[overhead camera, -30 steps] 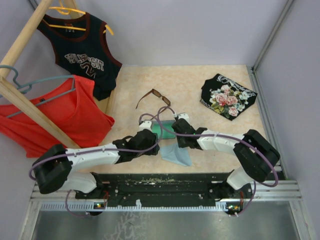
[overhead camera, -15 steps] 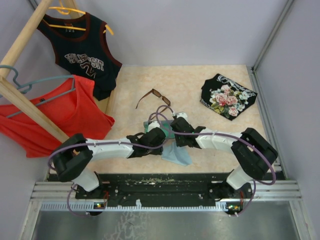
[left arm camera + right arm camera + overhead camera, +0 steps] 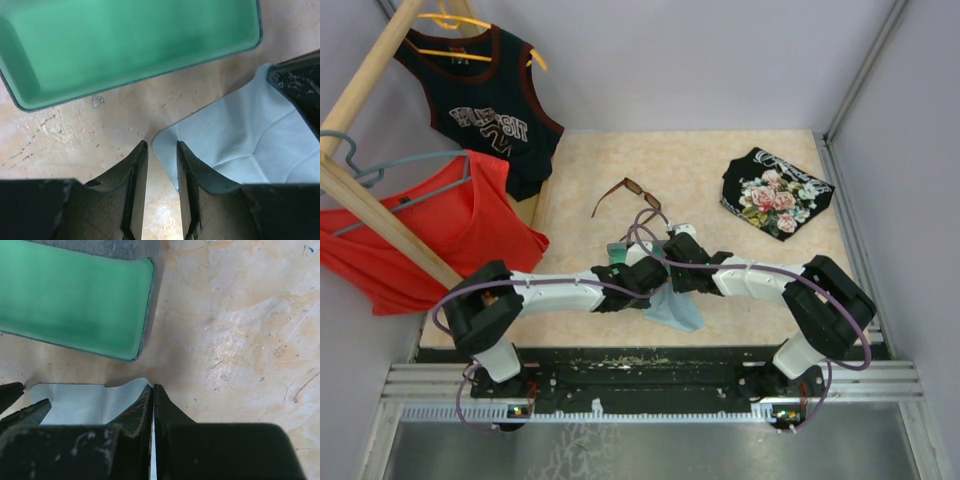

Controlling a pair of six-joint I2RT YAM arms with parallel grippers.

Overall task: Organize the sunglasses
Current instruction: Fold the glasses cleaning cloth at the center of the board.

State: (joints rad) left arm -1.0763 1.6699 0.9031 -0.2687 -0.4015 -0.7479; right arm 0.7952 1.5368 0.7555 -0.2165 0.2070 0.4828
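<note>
Jaws of the left gripper (image 3: pixel 161 146) stand narrowly apart over one corner of the soft pale-blue cloth (image 3: pixel 240 135), just nearside of the rigid, green-lined case (image 3: pixel 125 45). The right gripper (image 3: pixel 152 388) is pressed together at another corner; whether it pinches, I cannot tell. Beyond the case lie the sunglasses (image 3: pixel 632 188), thin, brown, temples splayed back toward it. Neither arm looks clearly nearer.

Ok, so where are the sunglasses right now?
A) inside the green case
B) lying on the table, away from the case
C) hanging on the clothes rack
B: the sunglasses lie on the table, apart from the open case, which shows only its green lining.
</note>
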